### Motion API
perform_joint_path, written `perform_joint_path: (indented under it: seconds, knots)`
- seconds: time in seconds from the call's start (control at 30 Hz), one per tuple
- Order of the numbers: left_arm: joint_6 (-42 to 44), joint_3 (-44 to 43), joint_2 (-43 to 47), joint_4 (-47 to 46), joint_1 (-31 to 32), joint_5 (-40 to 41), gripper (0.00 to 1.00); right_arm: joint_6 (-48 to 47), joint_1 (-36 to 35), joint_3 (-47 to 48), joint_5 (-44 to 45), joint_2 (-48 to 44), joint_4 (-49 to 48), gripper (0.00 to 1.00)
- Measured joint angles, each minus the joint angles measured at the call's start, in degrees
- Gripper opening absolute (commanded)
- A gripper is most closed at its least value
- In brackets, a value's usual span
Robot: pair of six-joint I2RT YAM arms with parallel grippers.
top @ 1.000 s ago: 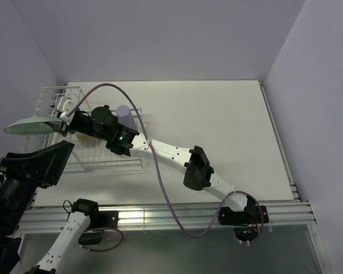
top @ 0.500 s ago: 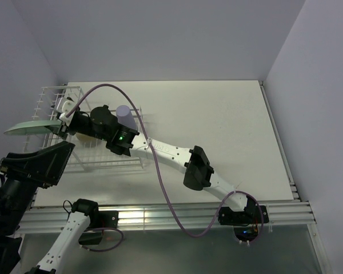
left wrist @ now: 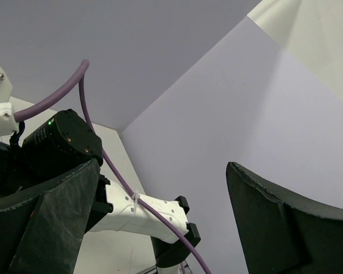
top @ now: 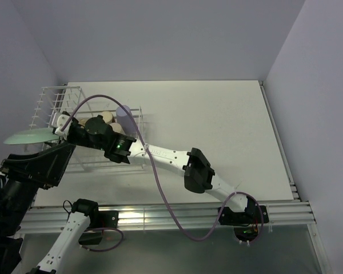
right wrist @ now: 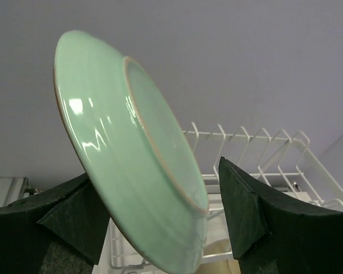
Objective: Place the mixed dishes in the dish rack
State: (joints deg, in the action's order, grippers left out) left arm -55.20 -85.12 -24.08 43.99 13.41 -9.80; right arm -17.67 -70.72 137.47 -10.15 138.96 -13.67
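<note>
Right arm [top: 166, 155] stretches from lower right across the desk [top: 217, 125] to the dish rack [top: 56, 87], upper left. Right jaws stand parted around the tilted pale green plate [right wrist: 120, 148] at the rack's left end; grip unclear. Left jaws gape empty, arm partly cropped.

Pose: right arm [top: 171, 157] stretched from near-right base diagonally to far left, elbow bent low. right gripper [right wrist: 154, 171] level, fingers [right wrist: 246, 217] parted. left arm [top: 14, 194] folded near-left; left gripper [left wrist: 163, 165] tilted upward, fingers spread wide, empty.

overhead far, wrist near — share plate [top: 28, 136]
</note>
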Motion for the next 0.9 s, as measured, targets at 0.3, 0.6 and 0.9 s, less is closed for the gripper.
perform_joint_path:
  seconds: [0.3, 0.6, 0.9]
  knots:
    - [0.02, 0.68, 0.02, 0.02, 0.00, 0.00, 0.99, -0.04, -0.17, -3.82, 0.07, -1.51, 0.07, 0.78]
    - [0.02, 0.70, 1.27, 0.13, 0.00, 0.17, 0.99, 0.04, -0.28, -8.68, -0.07, -6.14, -0.50, 0.81]
    - [0.02, 1.53, 1.66, 0.04, 0.00, 0.20, 0.99, 0.24, -0.28, -13.70, -0.87, -9.46, -1.60, 0.83]
